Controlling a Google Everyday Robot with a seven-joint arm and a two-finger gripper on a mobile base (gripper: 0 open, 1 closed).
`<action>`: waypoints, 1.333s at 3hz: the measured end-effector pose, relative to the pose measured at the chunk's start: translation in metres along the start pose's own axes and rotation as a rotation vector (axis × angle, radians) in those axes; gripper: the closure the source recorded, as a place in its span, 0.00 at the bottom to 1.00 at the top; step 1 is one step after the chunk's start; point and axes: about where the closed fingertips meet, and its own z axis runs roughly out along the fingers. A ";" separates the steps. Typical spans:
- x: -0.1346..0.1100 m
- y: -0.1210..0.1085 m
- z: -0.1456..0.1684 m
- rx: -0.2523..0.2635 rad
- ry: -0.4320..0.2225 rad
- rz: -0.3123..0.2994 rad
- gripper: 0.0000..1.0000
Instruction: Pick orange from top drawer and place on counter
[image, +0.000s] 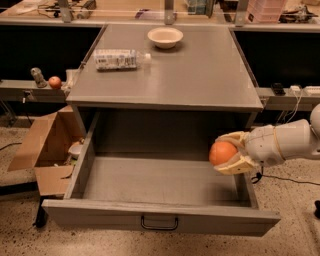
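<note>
The orange (221, 152) is held between the cream fingers of my gripper (231, 153), lifted above the right side of the open top drawer (150, 180). The arm reaches in from the right edge. The drawer is pulled fully out, its front with a small dark handle (159, 223) nearest the camera, and its floor is bare. The grey counter (200, 75) lies above and behind the drawer.
On the counter stand a white bowl (165, 36) at the back and a plastic bottle (119, 59) lying on its side at the left. A small reddish fruit (55, 82) sits on a shelf to the left. An open cardboard box (47, 145) stands left of the drawer.
</note>
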 end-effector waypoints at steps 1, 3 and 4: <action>0.000 0.000 0.001 -0.001 0.001 0.000 1.00; -0.081 -0.043 -0.023 -0.036 -0.156 0.044 1.00; -0.132 -0.077 -0.034 -0.018 -0.211 0.081 1.00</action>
